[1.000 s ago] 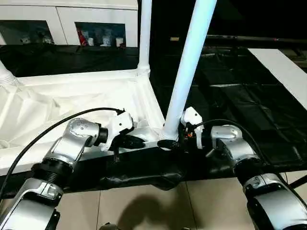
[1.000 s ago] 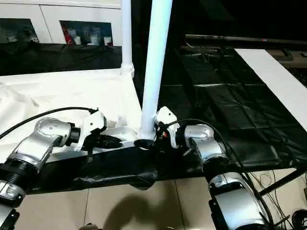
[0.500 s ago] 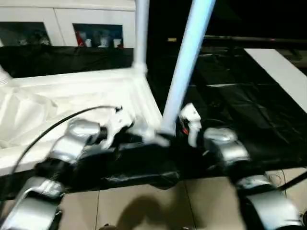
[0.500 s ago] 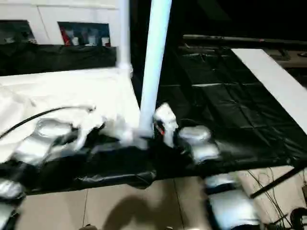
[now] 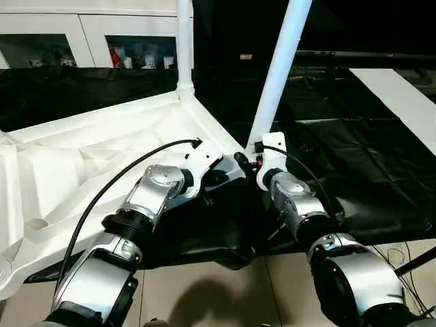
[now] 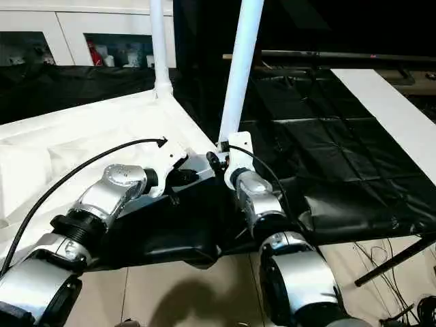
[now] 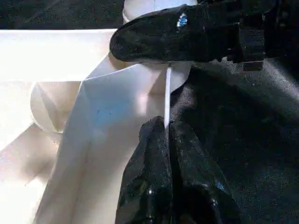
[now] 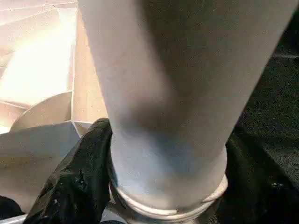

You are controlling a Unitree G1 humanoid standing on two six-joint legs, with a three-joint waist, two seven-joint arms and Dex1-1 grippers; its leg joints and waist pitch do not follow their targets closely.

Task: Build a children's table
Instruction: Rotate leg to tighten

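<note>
right gripper [image 8: 163, 186]: straddles the base of the near leg [image 5: 279, 71]; one black finger [image 8: 77, 179] on one side of the tube, the other dark at the opposite side; jaws partly closed, clasped around leg foot, contact looks likely but tightness not clear
left gripper [image 7: 169, 172]: fingers pressed together, the thin edge of the tabletop [image 5: 102, 153] corner wall pinched between them
leg from right gripper: directly ahead of the wrist, right between the fingers; no reach needed
leg long axis: rises up and away from the corner, leaning slightly to the right in head view; near vertical, crosswise to the fingers
leg foot: collar ring [image 8: 168, 207] at bottom of the tube, at the corner socket [image 7: 51, 105] area; whether fully seated is hidden by the gripper
tabletop: lies upside down on black sheet [image 5: 354, 150], ribbed underside up, near right corner points at the two grippers
second leg [image 5: 184, 48]: upright in far corner, well apart from both grippers
nearer arm: right, already on the leg; left is just beside, on the tabletop side of the same corner
judged step: pushing/twisting the near leg home in its socket while left steadies the corner
next move turns on: force along the leg axis, downward into socket; sideways pull risks tilting the leg out
risk: tabletop slides on the slick sheet if left does not brace
</note>
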